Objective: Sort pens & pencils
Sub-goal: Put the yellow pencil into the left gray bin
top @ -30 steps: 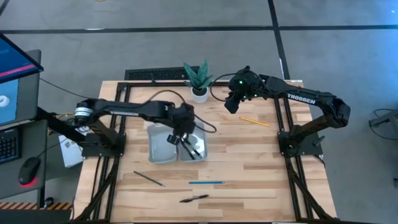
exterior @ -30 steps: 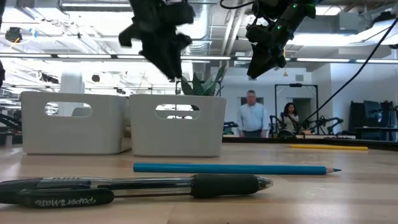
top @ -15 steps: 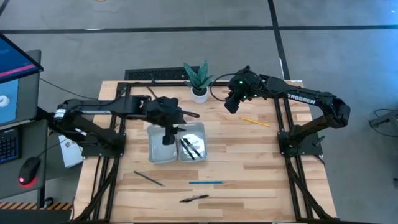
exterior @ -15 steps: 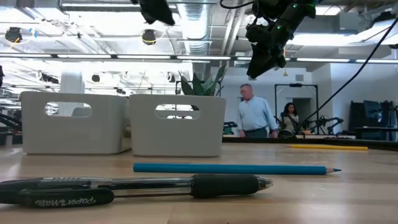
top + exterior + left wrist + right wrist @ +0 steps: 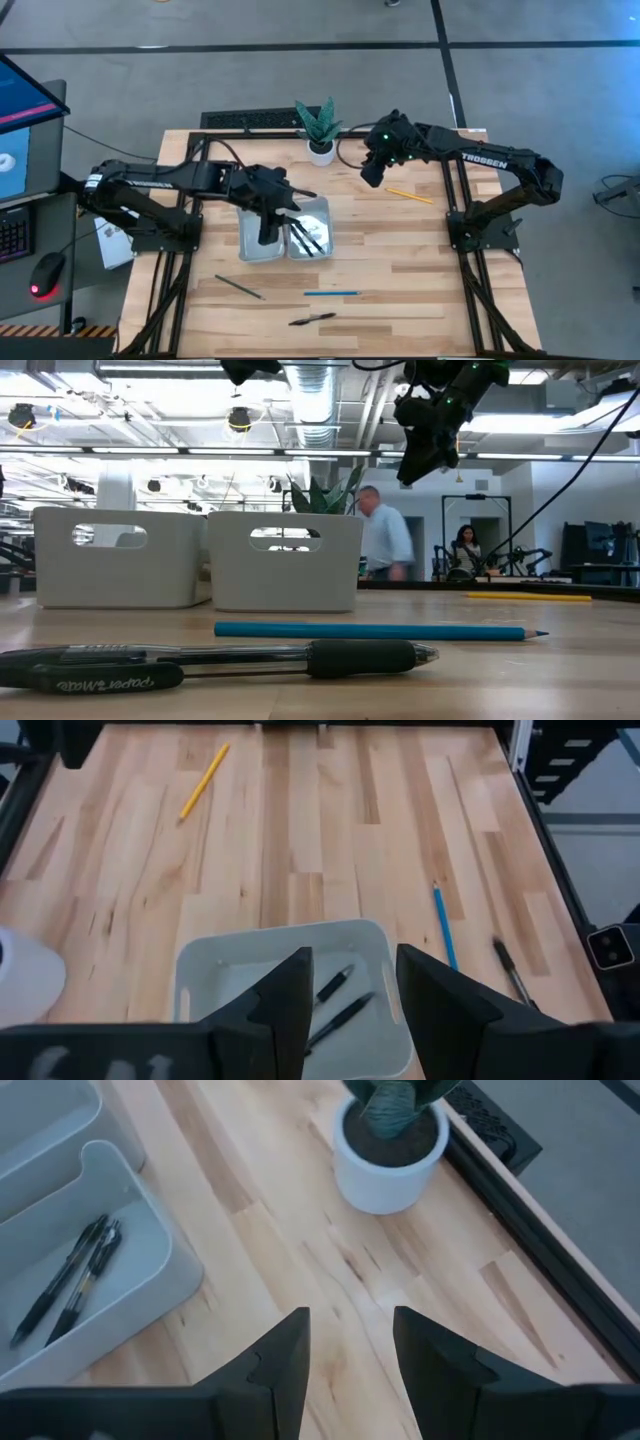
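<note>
Two black pens lie in the right one of two white trays; the same pens show in the left wrist view. A third black pen lies on the table near the near edge. The blue pencil, dark grey pencil and yellow pencil lie flat on the wood. My left gripper hangs open above the left tray. My right gripper is open, held high near the potted plant.
The potted plant stands at the table's far edge, to the left of my right gripper. The low view shows the two trays' walls, the blue pencil and the pen in front. People move in the room behind.
My left gripper has risen from just over the right tray and shifted toward the table's left, now over the left tray; in the low view it has gone up almost out of the picture. A person in the background has walked leftward.
</note>
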`<action>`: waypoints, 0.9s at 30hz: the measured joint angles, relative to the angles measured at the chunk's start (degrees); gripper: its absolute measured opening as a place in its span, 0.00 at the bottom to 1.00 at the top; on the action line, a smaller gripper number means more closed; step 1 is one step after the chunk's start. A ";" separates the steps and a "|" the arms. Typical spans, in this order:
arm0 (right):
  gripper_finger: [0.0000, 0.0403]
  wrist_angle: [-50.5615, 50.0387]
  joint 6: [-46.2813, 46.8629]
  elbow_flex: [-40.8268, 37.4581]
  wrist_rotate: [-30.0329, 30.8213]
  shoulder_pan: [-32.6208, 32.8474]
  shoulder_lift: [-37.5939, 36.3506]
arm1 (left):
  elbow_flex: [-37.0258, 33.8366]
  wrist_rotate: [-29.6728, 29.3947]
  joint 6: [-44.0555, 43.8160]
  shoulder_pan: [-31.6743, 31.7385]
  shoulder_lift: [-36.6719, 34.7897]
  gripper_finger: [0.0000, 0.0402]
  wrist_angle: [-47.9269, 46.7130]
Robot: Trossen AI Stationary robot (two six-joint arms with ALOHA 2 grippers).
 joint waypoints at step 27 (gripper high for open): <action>0.41 -4.47 9.03 0.00 0.00 9.20 0.00 | -22.04 -5.16 -6.27 -7.80 -17.86 0.34 22.08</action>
